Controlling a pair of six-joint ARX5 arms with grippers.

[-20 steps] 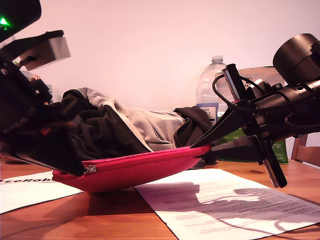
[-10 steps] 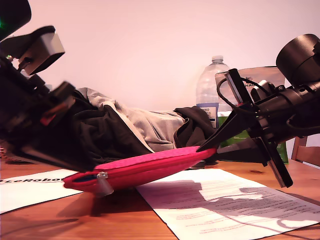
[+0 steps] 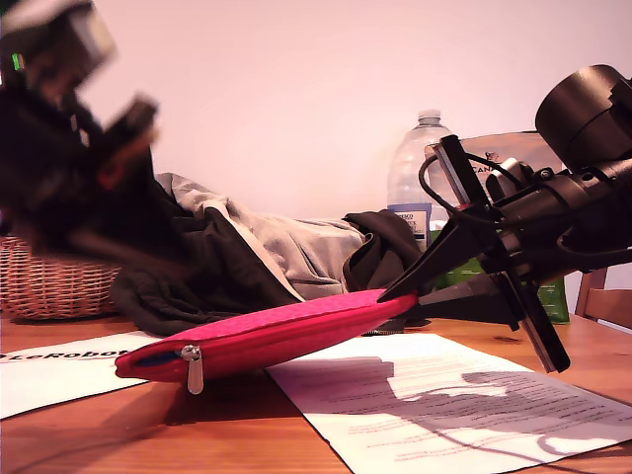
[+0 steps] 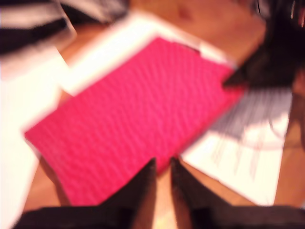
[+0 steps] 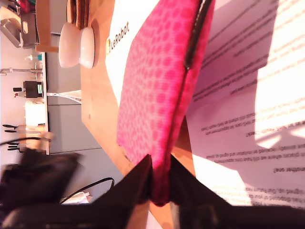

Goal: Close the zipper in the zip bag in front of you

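Note:
The red-pink zip bag (image 3: 286,331) slopes up to the exterior view's right, where my second gripper (image 3: 392,292) is shut on its raised end. The second wrist view shows those jaws (image 5: 160,162) clamped on the bag's (image 5: 152,90) edge, with the zipper (image 5: 194,36) running away along it. The silver pull tab (image 3: 193,368) hangs at the bag's low end, with a short dark gap beside it. My first gripper (image 4: 163,164), blurred, hovers above the bag (image 4: 138,119) with a narrow gap and nothing in it. Its arm (image 3: 74,178) is raised at the exterior view's left.
A pile of grey and black clothing (image 3: 267,247) lies behind the bag. A water bottle (image 3: 420,173) and a silver-and-green pouch (image 3: 513,148) stand at the back right of the exterior view, a wicker basket (image 3: 49,281) at the left. Paper sheets (image 3: 444,395) lie on the wooden table (image 3: 247,434).
My first gripper has let go of the pull tab and risen up and away. The bag's low end is still above the table and the tab now hangs free.

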